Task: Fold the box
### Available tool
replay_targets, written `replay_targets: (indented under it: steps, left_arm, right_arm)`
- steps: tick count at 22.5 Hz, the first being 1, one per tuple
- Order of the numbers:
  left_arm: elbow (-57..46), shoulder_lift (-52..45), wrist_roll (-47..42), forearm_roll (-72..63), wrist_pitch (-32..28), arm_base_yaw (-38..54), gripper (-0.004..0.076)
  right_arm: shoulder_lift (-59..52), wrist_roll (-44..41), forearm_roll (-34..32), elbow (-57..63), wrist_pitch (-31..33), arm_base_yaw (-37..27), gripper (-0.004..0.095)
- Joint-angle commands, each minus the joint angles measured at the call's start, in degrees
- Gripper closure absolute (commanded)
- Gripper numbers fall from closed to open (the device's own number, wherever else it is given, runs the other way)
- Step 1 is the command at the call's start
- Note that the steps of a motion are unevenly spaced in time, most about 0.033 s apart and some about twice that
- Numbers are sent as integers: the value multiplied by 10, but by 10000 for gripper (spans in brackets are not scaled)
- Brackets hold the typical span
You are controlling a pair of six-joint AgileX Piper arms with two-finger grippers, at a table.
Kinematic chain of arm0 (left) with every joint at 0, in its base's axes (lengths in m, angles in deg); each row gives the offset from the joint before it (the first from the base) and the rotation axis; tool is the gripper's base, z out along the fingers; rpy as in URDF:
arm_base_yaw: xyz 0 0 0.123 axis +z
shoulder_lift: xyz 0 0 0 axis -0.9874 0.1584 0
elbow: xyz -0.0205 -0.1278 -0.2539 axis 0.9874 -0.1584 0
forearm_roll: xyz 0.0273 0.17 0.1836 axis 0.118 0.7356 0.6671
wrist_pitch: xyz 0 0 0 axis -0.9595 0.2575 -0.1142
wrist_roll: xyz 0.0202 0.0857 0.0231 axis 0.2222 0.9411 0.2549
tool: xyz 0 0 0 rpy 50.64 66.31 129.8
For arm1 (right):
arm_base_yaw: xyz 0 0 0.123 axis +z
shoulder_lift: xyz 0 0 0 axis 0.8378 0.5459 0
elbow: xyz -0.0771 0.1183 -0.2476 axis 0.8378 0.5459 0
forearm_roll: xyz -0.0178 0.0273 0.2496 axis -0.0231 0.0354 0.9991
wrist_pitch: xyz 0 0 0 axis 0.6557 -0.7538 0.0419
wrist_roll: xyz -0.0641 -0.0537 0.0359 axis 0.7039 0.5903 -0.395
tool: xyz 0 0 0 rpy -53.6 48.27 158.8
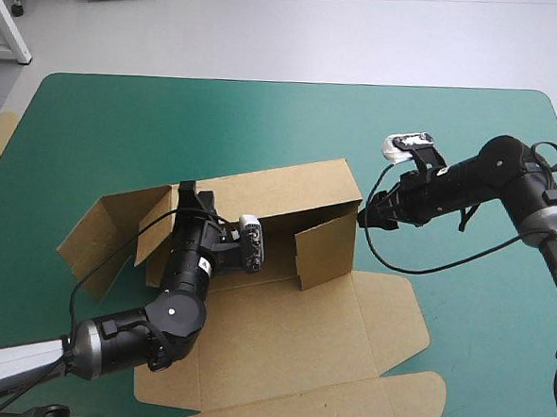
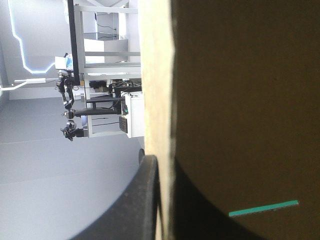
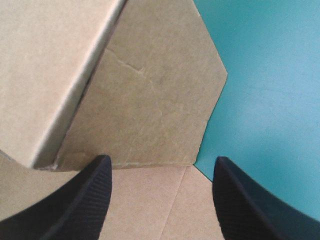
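Sitting mid teal-green worktop (image 1: 462,295), the brown cardboard box (image 1: 280,341) looks light, stiff, best gripped by wall edges; left pincer (image 1: 188,193) clamped on its long far wall near the left end, right pincer (image 1: 363,217) apart at 3 o'clock.

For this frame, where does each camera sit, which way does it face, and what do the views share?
High view: above and behind the robot, facing forward and down onto the table; both arms show, left pincer on a wall of the box, right pincer at its right corner.
Left wrist view: on the left wrist, facing level into the room; its fingers clamp a board edge.
Right wrist view: on the right wrist, facing down at a flat flap; its open fingers show.
Shared: all three see the box.
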Motion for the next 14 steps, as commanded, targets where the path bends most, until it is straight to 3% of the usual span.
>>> replay_targets:
  steps: [1, 8, 14]
  left_arm:
    - [8, -8, -11, -14, -9, 1, 734]
    - [8, -8, -13, -14, -9, 1, 734]
    - [8, -8, -13, -14, -11, 1, 734]
  right_arm:
    - [-31, 10, 45, -13, 3, -1, 339]
    - [-40, 21, 46, 6, 4, -1, 339]
    - [-59, 80, 75, 76, -55, -1, 340]
